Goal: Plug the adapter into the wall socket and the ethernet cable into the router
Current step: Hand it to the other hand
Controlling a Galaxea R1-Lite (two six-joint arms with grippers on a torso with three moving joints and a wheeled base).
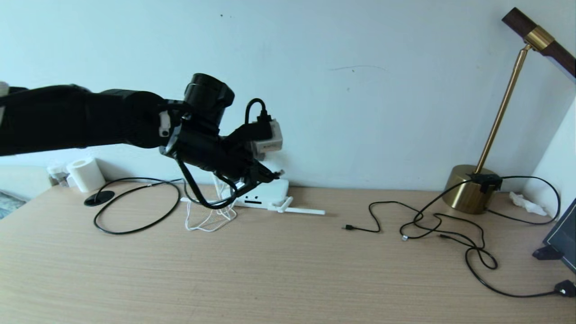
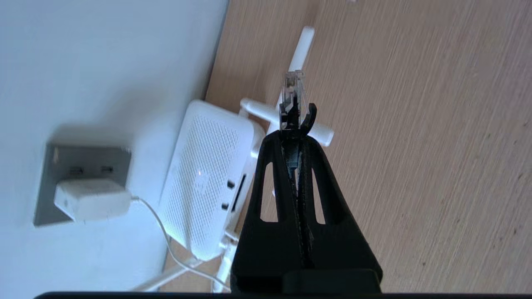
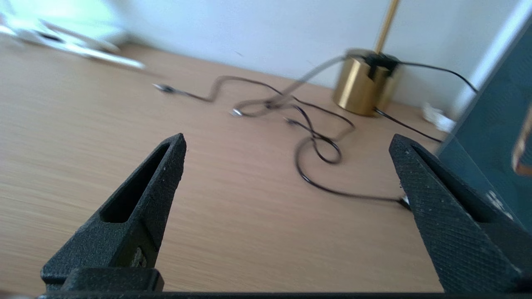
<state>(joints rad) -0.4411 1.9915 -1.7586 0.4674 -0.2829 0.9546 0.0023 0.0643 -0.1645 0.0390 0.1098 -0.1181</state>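
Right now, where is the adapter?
In the left wrist view, the adapter sits plugged into the grey wall socket, beside the white router.

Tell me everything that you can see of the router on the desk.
The router is a flat white box, plastic by its look, with rounded corners and a top face covered in fine holes. Small dark port slots sit along one edge. Slim white stick antennas lie folded out on the wooden desk. It lies flat against the wall, just below the wall socket. No cable is seen in its ports.
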